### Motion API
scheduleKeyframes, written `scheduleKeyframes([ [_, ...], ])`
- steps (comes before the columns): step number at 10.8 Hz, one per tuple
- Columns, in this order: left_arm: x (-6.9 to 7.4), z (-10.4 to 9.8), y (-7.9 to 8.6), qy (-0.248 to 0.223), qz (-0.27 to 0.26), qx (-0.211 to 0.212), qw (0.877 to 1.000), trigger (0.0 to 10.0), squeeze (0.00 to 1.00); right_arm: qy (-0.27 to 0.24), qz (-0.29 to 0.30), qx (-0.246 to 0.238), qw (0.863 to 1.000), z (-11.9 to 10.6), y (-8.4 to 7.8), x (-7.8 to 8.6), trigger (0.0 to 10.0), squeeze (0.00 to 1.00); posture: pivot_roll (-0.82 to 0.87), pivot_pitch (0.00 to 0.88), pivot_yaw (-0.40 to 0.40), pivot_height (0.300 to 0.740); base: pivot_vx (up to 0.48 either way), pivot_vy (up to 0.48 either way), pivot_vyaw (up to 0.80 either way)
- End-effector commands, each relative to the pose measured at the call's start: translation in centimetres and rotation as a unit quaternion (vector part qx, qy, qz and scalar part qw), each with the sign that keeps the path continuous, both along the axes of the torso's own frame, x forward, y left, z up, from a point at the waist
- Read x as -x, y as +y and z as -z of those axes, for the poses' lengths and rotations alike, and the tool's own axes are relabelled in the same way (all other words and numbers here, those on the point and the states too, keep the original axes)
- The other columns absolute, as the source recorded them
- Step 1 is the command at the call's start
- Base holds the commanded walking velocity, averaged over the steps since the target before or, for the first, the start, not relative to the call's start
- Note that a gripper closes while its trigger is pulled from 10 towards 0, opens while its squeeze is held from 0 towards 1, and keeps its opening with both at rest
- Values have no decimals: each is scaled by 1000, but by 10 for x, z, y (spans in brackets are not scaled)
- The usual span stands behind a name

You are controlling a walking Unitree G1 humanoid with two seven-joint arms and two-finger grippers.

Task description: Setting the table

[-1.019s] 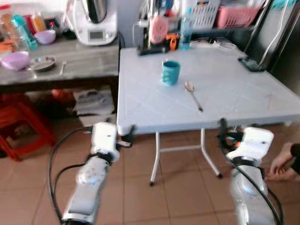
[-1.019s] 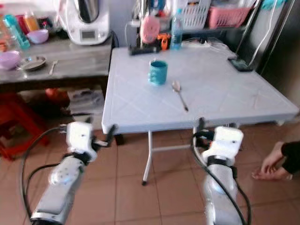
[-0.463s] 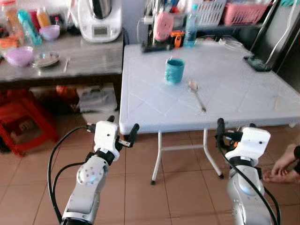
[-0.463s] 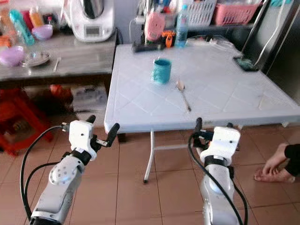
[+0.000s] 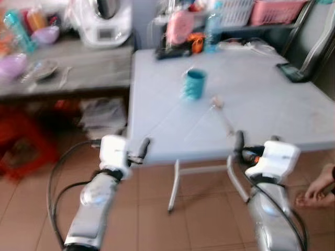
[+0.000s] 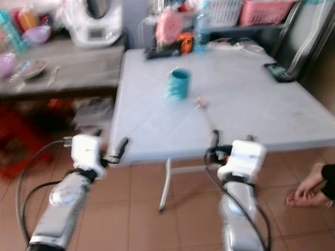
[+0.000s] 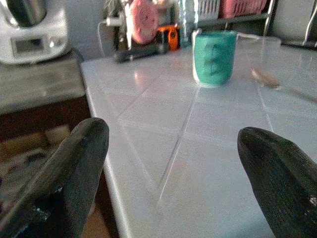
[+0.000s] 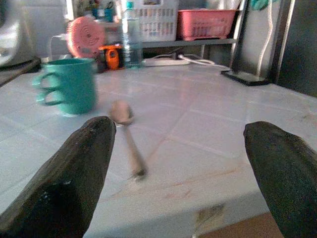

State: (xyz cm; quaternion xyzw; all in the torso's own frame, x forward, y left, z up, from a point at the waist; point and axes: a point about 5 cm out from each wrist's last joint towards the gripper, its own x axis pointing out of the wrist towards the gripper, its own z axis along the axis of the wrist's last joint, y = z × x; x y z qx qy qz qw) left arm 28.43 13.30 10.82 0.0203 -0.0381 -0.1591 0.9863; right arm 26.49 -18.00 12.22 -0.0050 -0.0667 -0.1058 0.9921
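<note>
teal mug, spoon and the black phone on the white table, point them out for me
teal mug (image 5: 194, 84), left eye view, on the middle of its side wall
spoon (image 8: 122, 113), right wrist view, on its bowl
black phone (image 6: 279, 72), right eye view, on its flat top face

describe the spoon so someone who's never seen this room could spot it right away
Start at the white folding table in front of the robot. Near its middle stands a teal mug; the spoon lies flat just to the mug's right, its bowl nearest the mug and its handle running toward the table's near edge. It is the one thin metal piece on the bare tabletop.
</note>
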Motion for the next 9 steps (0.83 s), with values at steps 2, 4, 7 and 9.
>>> scheduleKeyframes([
  [2,1,0,-9,2,20,6,1000,10000,0,2,11,8,1000,0,-8,2,10000,0,54,17,32,740,334,0,0],
  [4,0,0,-11,4,21,5,1000,10000,0,2,10,8,1000,1,-7,2,10000,0,54,18,33,740,309,0,466],
  [7,1,-1,-12,1,24,12,1000,10000,0,2,8,6,1000,1,-6,1,10000,0,55,19,35,740,188,0,0],
  [9,11,4,-15,10,88,12,996,10000,0,9,3,3,1000,5,-4,2,10000,0,58,20,35,740,0,0,0],
])
